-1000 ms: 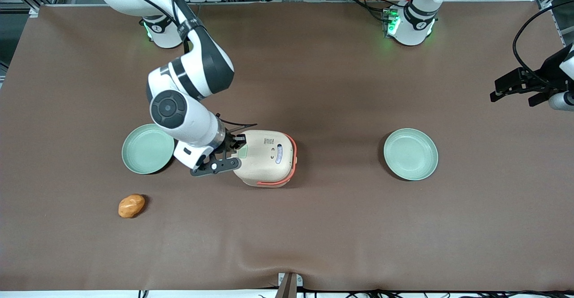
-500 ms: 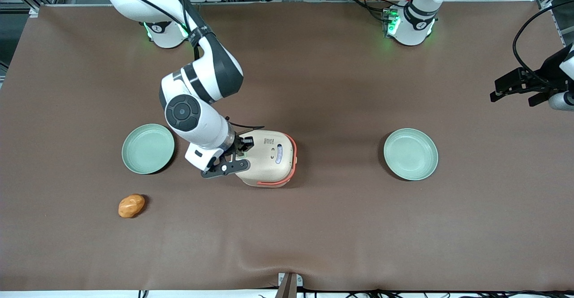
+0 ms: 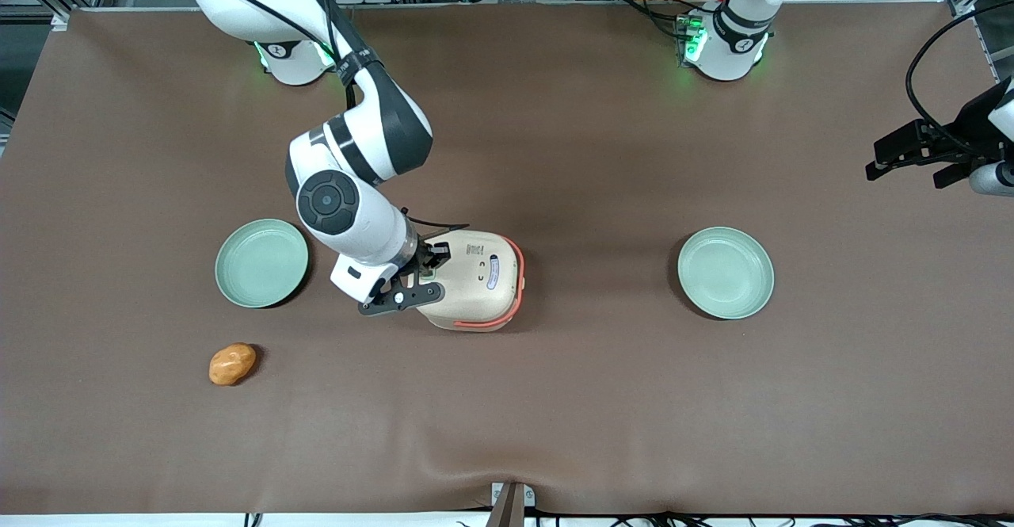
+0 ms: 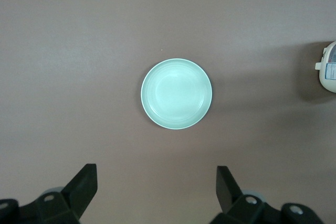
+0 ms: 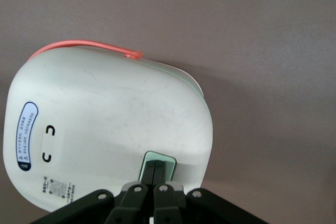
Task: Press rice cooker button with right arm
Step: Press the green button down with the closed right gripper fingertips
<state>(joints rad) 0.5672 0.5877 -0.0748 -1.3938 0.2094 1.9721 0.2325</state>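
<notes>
1. Pressing pose: your right arm point(image 3: 360, 158) reaches down over the rice cooker point(image 3: 475, 280), with the gripper point(image 3: 426, 272) at the lid edge toward the working arm's end of the table.
2. Wrist view shows the gripper point(image 5: 155, 174) with both fingers pinched together, no gap, holding nothing; the fingertips sit on the button point(image 5: 159, 160).
3. You get one button, a pale mint-green rounded rectangle at the cream lid's edge, half covered by the fingers.
4. One rice cooker, near the table point(image 3: 554, 400) middle, lid closed, coral-orange handle band point(image 3: 519, 273) on the side toward the parked arm's end.
5. Lid carries one blue-white oval sticker point(image 5: 24, 136) and small printed labels.
6. Two mint-green plates: one plate point(image 3: 261, 263) beside the cooker toward the working arm's end, the other plate point(image 3: 725, 273) well apart toward the parked arm's end. Both bare.
7. One orange-brown bread roll point(image 3: 232, 364), nearer the front camera than the first plate, not touching it.
</notes>
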